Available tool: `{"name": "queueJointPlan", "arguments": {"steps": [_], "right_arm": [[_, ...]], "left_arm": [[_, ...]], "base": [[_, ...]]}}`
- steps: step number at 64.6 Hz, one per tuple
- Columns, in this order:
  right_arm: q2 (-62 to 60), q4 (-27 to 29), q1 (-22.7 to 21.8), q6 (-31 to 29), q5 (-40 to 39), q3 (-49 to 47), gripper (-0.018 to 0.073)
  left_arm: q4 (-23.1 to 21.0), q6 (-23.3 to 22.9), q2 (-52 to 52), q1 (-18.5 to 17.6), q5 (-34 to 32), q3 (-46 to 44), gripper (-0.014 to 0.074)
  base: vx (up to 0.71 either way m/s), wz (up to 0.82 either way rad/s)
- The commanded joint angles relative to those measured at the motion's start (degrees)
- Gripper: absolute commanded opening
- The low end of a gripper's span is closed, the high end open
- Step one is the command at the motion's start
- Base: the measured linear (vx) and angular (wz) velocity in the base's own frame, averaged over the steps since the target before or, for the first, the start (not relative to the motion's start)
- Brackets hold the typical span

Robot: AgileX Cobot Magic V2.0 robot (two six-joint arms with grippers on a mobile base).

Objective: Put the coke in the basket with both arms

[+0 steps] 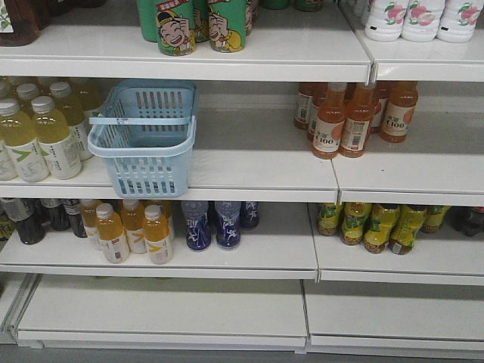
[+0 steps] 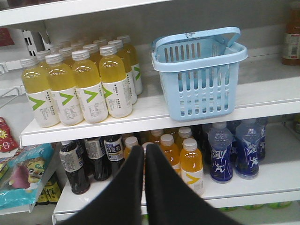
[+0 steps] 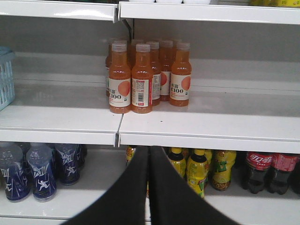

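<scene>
Two coke bottles (image 3: pixel 258 171) with red wraps stand on the lower shelf at the far right of the right wrist view, their caps hidden behind the shelf edge. The pale blue basket (image 1: pixel 144 165) sits on the middle shelf, handles folded over its rim; it also shows in the left wrist view as the basket (image 2: pixel 201 91), and its edge (image 3: pixel 4 79) shows in the right wrist view. My left gripper (image 2: pixel 144 148) is shut with nothing in it, hanging before the lower shelf, below and left of the basket. My right gripper (image 3: pixel 149 149) is shut and holds nothing, well left of the coke.
Yellow drink bottles (image 2: pixel 79 86) crowd the shelf left of the basket. Orange bottles (image 3: pixel 140 77) stand on the middle shelf to the right. Below are dark bottles with grey-white labels (image 2: pixel 86 157), orange bottles (image 2: pixel 190 164), blue bottles (image 1: pixel 214 223) and yellow-green bottles (image 3: pixel 197 171).
</scene>
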Motion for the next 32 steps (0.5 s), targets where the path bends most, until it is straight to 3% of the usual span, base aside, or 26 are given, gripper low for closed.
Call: {"name": "queueJointPlan", "arguments": {"steps": [1,32], "right_arm": [[-0.8,-0.1,-0.1,-0.2,-4.5,0.6,-0.001],[-0.8,-0.1,-0.1,-0.2,-4.5,0.6,-0.001]], "left_arm": [[0.0,-0.1,-1.1,0.0,-4.1,-0.1,-0.0006],[0.0,-0.1,-1.1,0.0,-4.1,-0.1,-0.0006]], "base": [[0.08,0.01],[0.07,0.01]]}}
